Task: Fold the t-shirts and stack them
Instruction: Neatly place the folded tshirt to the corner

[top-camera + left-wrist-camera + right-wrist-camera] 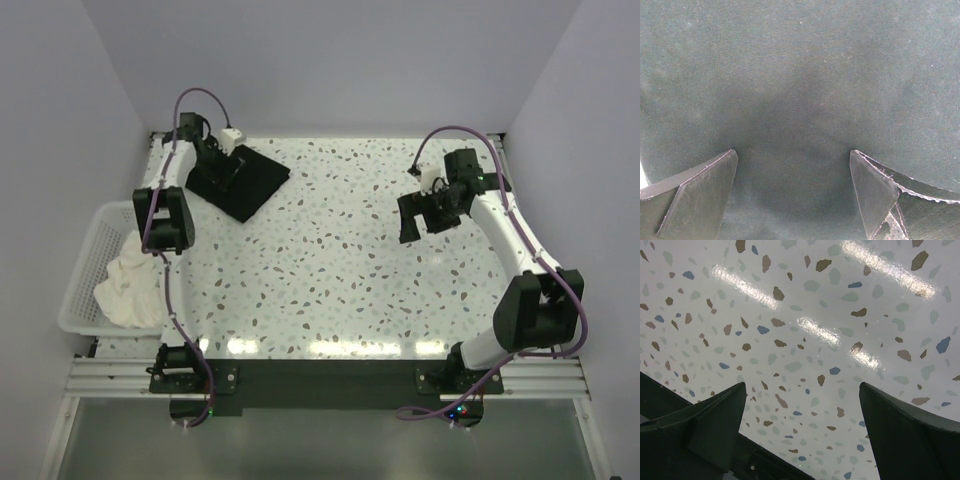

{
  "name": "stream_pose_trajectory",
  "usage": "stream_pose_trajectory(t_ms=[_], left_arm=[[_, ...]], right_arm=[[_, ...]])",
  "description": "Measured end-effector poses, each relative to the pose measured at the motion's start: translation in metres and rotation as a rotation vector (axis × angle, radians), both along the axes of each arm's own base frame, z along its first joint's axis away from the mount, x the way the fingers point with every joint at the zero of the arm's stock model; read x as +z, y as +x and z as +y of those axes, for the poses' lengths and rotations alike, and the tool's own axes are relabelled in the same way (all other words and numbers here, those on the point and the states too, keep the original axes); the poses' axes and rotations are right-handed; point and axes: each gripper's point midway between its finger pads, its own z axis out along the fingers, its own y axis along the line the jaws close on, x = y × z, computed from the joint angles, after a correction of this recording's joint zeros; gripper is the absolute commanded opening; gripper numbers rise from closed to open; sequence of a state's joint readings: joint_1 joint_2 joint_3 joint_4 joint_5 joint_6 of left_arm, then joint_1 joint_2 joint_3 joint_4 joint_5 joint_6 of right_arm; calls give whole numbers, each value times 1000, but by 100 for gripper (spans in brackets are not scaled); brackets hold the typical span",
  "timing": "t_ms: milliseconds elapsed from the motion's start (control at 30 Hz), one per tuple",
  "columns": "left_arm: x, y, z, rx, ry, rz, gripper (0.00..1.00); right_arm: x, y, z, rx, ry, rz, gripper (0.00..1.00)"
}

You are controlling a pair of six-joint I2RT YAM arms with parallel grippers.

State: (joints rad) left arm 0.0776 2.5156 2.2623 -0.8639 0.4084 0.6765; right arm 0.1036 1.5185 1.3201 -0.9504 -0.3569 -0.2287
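Black t-shirt (258, 186) lies folded near table's (380, 260) far-left edge, beneath left end effector (793, 160).

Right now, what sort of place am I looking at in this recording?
Probably a robot lab workcell, not a home: a speckled tabletop boxed in by plain pale walls, left arm and right arm bolted to a metal rail, a basket holding a white t-shirt.
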Motion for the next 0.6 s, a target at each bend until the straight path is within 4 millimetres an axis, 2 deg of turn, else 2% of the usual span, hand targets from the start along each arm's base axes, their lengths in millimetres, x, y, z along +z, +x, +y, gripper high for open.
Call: stream_pose_trajectory(t_ms=[167,267,400,600], left_arm=[[-2,1,7,119,-47,36,90],[-3,1,21,254,-69,63,90],[-3,-2,49,455,-79,83,89],[-5,-13,116,721,12,80,90]], right_arm=[[0,2,0,0,0,3,99],[0,5,0,1,-1,1,99],[0,5,0,0,0,1,99],[0,5,0,1,0,1,99]])
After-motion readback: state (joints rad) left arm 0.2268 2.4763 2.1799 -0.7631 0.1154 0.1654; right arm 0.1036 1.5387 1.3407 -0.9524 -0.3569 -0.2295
